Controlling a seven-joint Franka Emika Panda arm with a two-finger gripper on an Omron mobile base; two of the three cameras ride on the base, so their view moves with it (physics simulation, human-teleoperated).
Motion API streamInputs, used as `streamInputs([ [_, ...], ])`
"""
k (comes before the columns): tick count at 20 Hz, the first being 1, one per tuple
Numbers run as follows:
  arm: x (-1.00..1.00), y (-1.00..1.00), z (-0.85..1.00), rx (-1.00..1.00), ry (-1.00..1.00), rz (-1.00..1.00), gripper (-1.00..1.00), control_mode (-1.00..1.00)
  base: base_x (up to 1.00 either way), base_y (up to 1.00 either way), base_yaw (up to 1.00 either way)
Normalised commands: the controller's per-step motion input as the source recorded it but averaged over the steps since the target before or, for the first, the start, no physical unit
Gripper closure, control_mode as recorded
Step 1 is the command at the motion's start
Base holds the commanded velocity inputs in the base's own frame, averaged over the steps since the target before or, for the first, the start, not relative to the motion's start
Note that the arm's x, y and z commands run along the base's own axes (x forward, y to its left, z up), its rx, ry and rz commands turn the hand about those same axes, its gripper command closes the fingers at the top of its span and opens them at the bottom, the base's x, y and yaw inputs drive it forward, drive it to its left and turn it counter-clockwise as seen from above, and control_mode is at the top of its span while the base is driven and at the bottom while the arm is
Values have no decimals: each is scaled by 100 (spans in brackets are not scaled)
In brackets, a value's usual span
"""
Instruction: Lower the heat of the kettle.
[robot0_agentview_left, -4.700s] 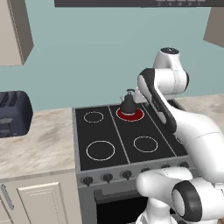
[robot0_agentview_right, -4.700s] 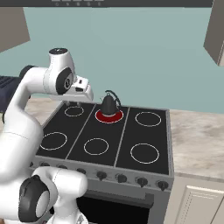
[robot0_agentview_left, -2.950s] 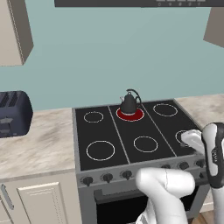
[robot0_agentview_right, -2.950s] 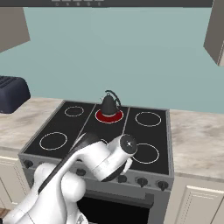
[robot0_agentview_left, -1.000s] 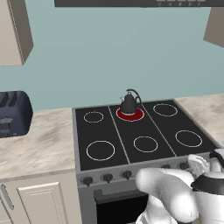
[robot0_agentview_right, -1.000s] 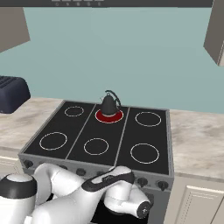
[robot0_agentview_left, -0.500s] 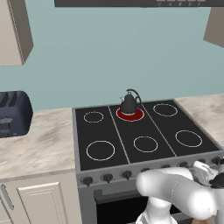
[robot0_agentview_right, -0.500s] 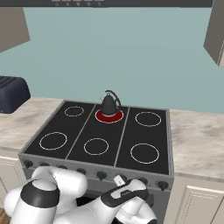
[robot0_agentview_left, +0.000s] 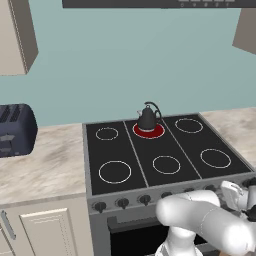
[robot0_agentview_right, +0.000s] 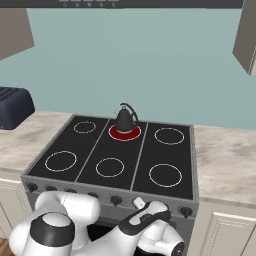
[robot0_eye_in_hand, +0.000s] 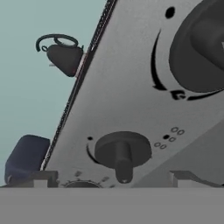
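Observation:
The small dark kettle (robot0_agentview_left: 149, 117) (robot0_agentview_right: 124, 120) stands on the glowing red back-middle burner (robot0_agentview_left: 149, 131) of the black stove (robot0_agentview_left: 115, 150). My arm (robot0_agentview_right: 145, 220) hangs low in front of the stove's grey front panel, right of the middle. In the hand view my gripper (robot0_eye_in_hand: 114, 178) is open, one fingertip (robot0_eye_in_hand: 43, 177) on each side of a dark round knob (robot0_eye_in_hand: 122, 152) that lies a little ahead of it and untouched. A larger knob (robot0_eye_in_hand: 201, 48) fills the upper right there, and the kettle (robot0_eye_in_hand: 64, 57) shows far off beyond the panel's edge.
A dark blue toaster (robot0_agentview_left: 15, 130) (robot0_agentview_right: 14, 107) sits on the beige counter (robot0_agentview_left: 45, 165) left of the stove. A row of knobs (robot0_agentview_left: 122, 202) (robot0_agentview_right: 116, 200) runs along the stove front. Cabinets hang above on both sides, and counter continues right of the stove (robot0_agentview_right: 225, 160).
My arm has swung from over the stove, near the kettle, down to the front panel. Over the last second the hand rose slightly toward the knob row. The kettle has not moved.

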Motion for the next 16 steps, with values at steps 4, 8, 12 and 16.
streamInputs([
  [4,1,23,-5,0,0,0,-100,-100,0,0,0],
  [8,0,22,-4,0,0,0,-100,-100,0,0,0],
  [12,5,6,0,0,0,0,-100,-100,0,0,0],
  [16,14,0,0,0,0,0,-100,-100,0,0,0],
])
